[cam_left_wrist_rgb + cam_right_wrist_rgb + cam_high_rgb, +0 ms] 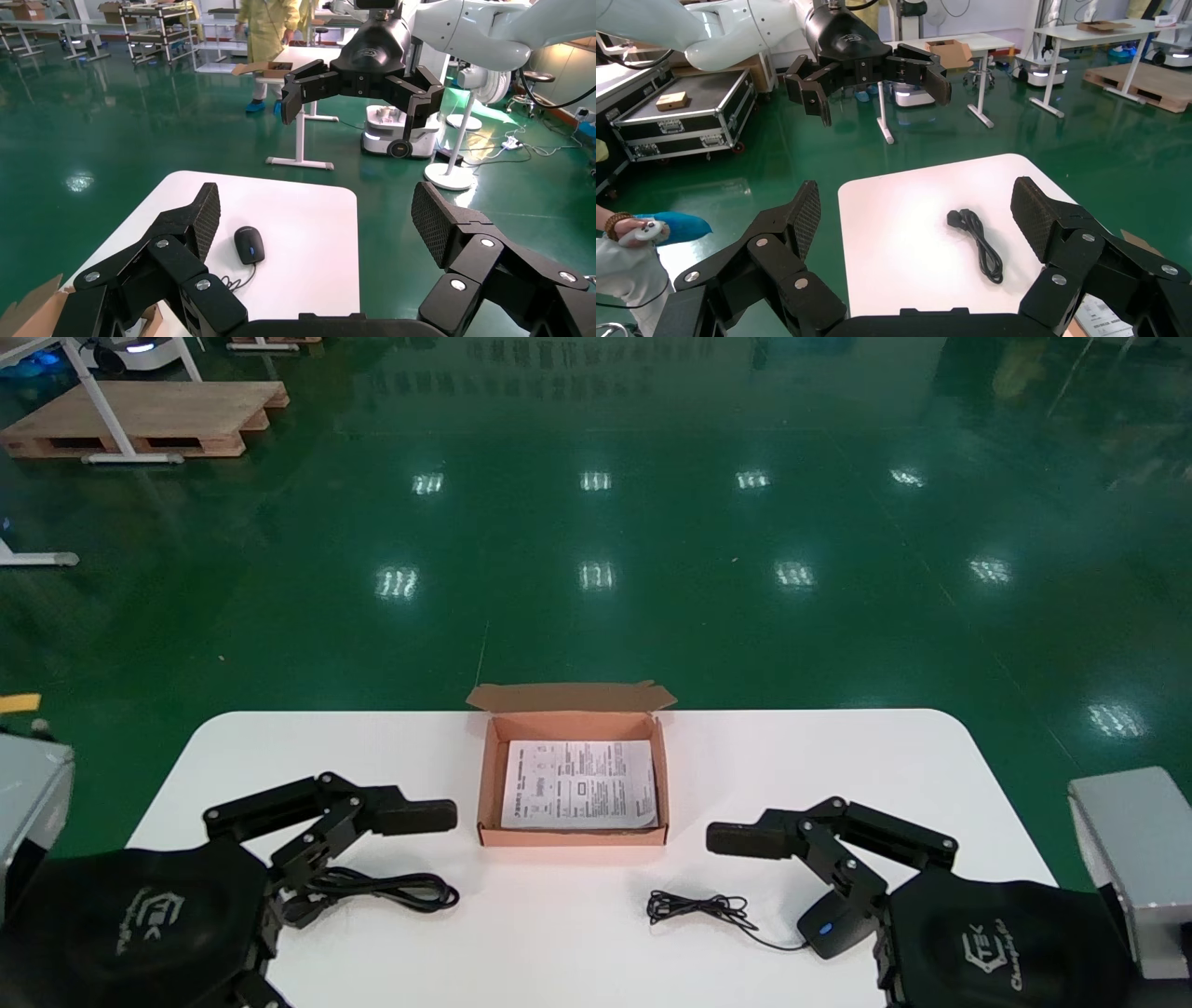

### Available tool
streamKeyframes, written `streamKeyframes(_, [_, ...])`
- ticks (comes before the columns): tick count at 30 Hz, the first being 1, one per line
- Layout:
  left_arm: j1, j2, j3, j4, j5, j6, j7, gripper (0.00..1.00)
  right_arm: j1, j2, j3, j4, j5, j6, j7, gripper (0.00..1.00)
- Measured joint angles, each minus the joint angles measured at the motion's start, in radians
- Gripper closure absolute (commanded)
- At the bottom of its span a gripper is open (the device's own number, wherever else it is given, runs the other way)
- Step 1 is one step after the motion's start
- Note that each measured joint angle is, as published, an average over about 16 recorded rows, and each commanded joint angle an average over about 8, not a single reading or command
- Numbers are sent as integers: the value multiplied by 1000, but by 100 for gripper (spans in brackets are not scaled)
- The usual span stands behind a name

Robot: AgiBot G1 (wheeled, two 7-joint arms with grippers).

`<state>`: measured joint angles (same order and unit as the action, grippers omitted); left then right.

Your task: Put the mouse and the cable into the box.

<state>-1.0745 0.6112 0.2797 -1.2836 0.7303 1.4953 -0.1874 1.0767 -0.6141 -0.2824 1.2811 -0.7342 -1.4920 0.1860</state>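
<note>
While both hang with jaws spread wide: left gripper (372, 859), near-left of the box (570, 836), above the black cable (391, 889); right gripper (778, 882), near-right, above the mouse (827, 926). Both items lie on the table (838, 756), outside the box. Box: lid open, printed sheet (579, 784) inside.

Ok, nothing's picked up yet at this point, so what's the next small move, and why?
Probably lower the right tool toward the black computer mouse: that tool hangs open above the mouse, holding nothing, and the open brown cardboard box holds only a printed paper sheet. The left tool, also open, hovers over the coiled black power cable, so that could follow.
</note>
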Motion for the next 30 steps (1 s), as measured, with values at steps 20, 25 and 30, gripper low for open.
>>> streamKeyframes(20, [0, 0, 0, 0, 0, 0, 0, 0, 0, 0, 0, 0, 0, 0, 0, 0])
streamKeyframes(25, [0, 0, 0, 0, 0, 0, 0, 0, 0, 0, 0, 0, 0, 0, 0, 0])
streamKeyframes(30, [0, 0, 0, 0, 0, 0, 0, 0, 0, 0, 0, 0, 0, 0, 0, 0])
